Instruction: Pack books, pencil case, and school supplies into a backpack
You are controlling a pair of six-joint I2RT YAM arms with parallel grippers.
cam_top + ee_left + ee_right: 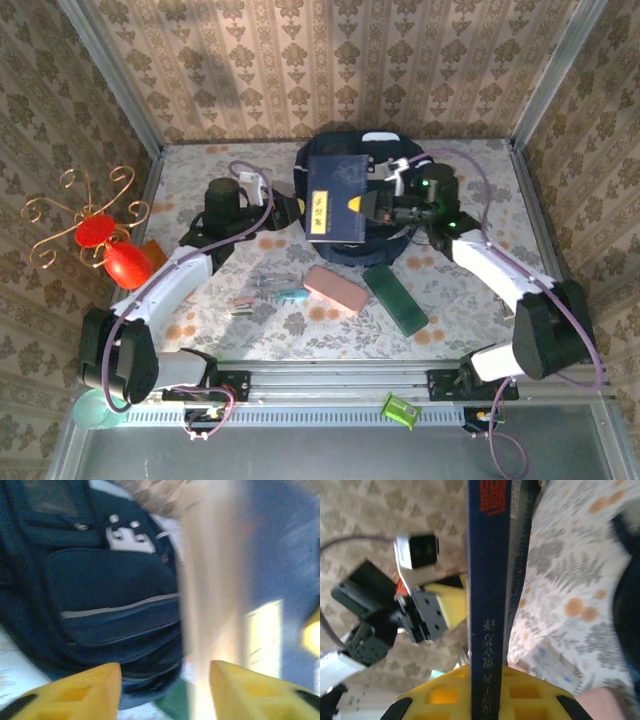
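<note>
Caution: navy book [335, 195] sits over backpack [350, 250], clamped by one edge in R gripper [487, 685] jaws, L gripper [165, 690] jaws part-open & empty; w/ single-edge hold, book may pivot or slip & drop onto bench [470, 170], not inside.

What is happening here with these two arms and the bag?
The right hand grips a navy book by its edge and holds it above the backpack. The left hand is open near the backpack, holding nothing. The pink pencil case and small supplies lie on the table, not packed yet.
</note>
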